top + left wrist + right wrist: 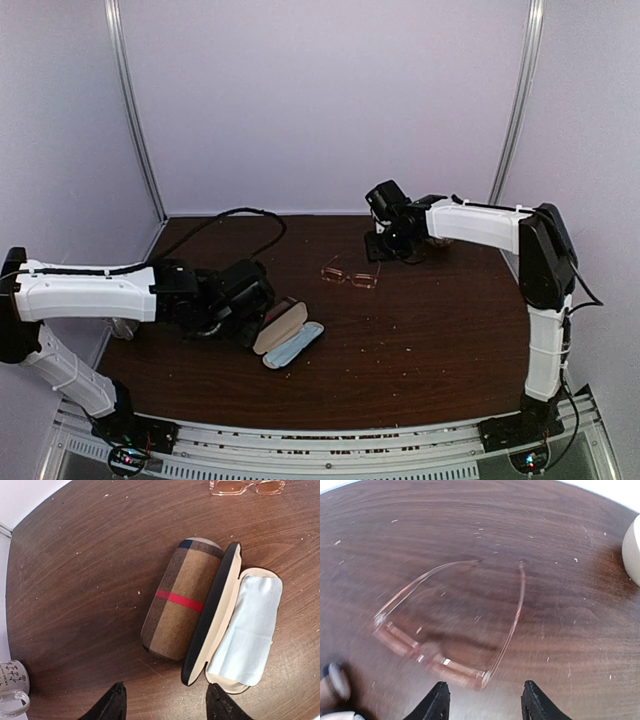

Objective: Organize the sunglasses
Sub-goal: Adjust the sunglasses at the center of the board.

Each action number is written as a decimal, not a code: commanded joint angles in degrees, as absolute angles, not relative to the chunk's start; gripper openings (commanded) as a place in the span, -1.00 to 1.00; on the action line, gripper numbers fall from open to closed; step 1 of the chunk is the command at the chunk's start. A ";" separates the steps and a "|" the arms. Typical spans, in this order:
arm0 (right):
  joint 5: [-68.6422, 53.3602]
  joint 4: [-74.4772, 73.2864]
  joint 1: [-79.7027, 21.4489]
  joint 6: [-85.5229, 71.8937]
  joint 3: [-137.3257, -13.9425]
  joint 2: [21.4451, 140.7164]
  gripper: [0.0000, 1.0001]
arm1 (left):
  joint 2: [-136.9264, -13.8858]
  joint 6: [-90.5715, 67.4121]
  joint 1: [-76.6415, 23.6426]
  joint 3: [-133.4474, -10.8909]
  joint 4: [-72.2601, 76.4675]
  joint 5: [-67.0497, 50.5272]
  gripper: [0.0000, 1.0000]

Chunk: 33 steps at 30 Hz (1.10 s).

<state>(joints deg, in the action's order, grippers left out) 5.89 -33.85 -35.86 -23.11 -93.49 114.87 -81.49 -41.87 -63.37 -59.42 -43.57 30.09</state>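
Note:
One pair of sunglasses (350, 272) with a thin reddish frame lies on the brown table, temple arms unfolded. In the right wrist view the sunglasses (445, 665) are blurred, just ahead of my right gripper (485, 702), which is open and holds nothing. Seen from above, the right gripper (382, 243) hovers just behind and right of the pair. My left gripper (167, 702) is open and empty, a short way in front of the two cases. In its view the sunglasses (247, 486) sit at the top edge. From above, the left gripper (260, 310) is just left of the cases.
A brown case with a red stripe (180, 605) lies shut beside an open black case (215, 615) lined in cream, with a pale blue cloth (247, 630) inside. A mug (12, 687) stands at the left. A white object (632, 550) is at the right edge. A black cable (240, 215) loops at the back.

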 commanded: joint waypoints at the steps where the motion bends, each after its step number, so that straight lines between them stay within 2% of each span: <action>1: 3.36 -36.80 -34.57 -26.91 -99.61 119.84 0.01 | -79.38 -41.29 -62.81 -57.02 -41.61 31.63 0.15; 8: 3.61 -38.36 -33.59 -30.62 -101.87 124.56 -0.03 | -78.52 -41.57 -62.51 -54.66 -39.85 31.38 0.17; 24: 2.19 -39.65 -33.49 -36.29 -99.57 125.18 -0.40 | -76.84 -41.57 -62.14 -51.49 -37.31 30.58 0.18; 29: 0.80 -39.73 -33.49 -37.11 -99.22 125.91 -0.44 | -76.47 -41.84 -62.14 -50.72 -37.01 30.50 0.18; 33: 0.51 -39.73 -33.49 -37.31 -99.31 126.02 -0.66 | -76.38 -41.92 -62.14 -50.63 -36.95 30.50 0.17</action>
<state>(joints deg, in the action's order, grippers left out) 1.10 -39.07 -33.74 -36.25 -99.81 125.34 -77.45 -41.87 -62.46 -51.09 -38.87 30.46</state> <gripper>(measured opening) 0.219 0.587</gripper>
